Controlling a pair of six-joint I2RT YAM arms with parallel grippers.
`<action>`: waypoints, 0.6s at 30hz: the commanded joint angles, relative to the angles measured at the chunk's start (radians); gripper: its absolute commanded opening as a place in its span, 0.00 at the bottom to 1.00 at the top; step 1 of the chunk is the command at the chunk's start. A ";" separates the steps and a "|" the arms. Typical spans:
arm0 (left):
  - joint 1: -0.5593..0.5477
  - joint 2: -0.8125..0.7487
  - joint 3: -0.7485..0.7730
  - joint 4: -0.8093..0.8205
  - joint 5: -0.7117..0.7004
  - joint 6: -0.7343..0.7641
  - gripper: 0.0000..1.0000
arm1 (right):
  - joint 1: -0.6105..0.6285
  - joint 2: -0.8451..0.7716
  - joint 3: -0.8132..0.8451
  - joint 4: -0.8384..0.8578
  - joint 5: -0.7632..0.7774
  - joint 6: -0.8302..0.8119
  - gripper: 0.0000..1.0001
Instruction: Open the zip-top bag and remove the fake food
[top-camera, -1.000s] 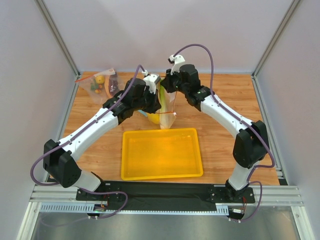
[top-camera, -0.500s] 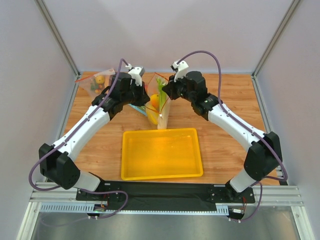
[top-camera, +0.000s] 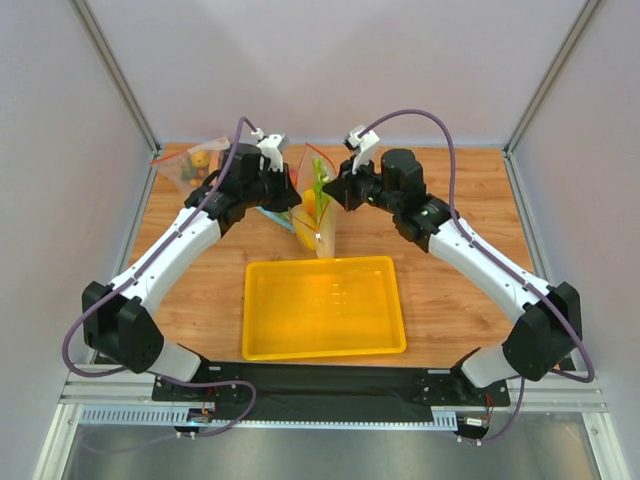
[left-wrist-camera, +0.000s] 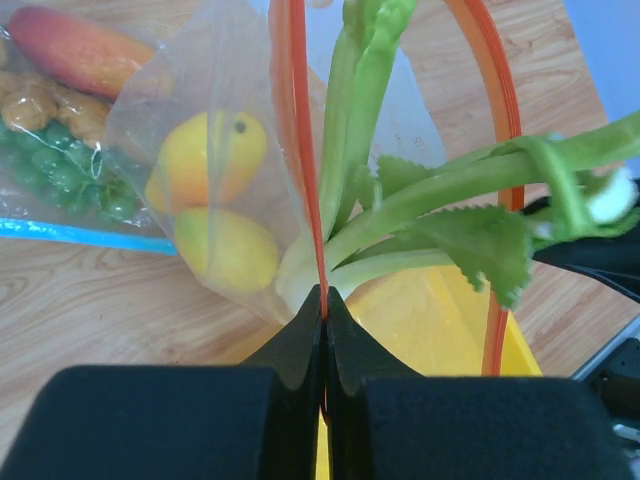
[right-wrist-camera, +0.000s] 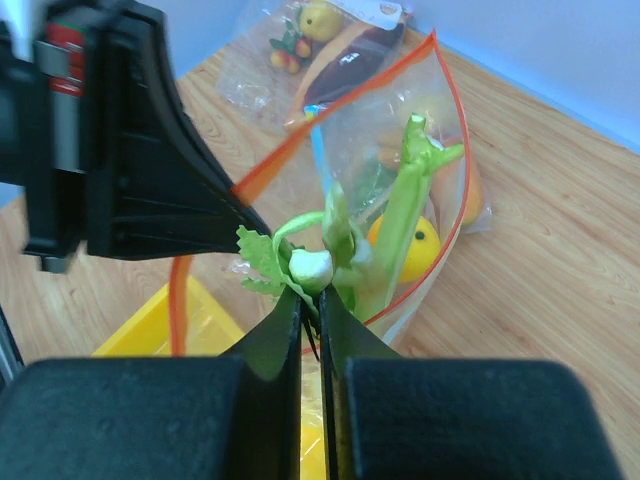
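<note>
Pinching the zip-top bag (top-camera: 326, 236), upper centre of the top view, in our left gripper (left-wrist-camera: 323, 296), we clamp the celery stalk (right-wrist-camera: 398, 215) with the right gripper (right-wrist-camera: 310, 298); pull straight up, slowly.

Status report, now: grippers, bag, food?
Left gripper shut on bag rim. Right gripper shut on celery. Bag open, two fruits inside. Celery across the mouth.

Place: robotics lab cell | we see blank panel walls (top-camera: 330, 60), aluminium frame struts (top-camera: 119, 72), a wood-top table (top-camera: 480, 180), mounting rails (top-camera: 120, 392)
</note>
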 joint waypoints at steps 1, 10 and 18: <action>0.005 0.024 0.019 0.029 0.063 -0.018 0.00 | 0.006 -0.059 0.018 0.050 -0.061 -0.005 0.00; 0.001 0.037 0.022 0.022 0.080 -0.011 0.00 | 0.006 -0.036 0.107 0.056 -0.063 0.004 0.00; -0.010 0.044 0.025 0.012 0.064 -0.003 0.00 | 0.006 -0.050 0.150 0.140 0.011 0.039 0.00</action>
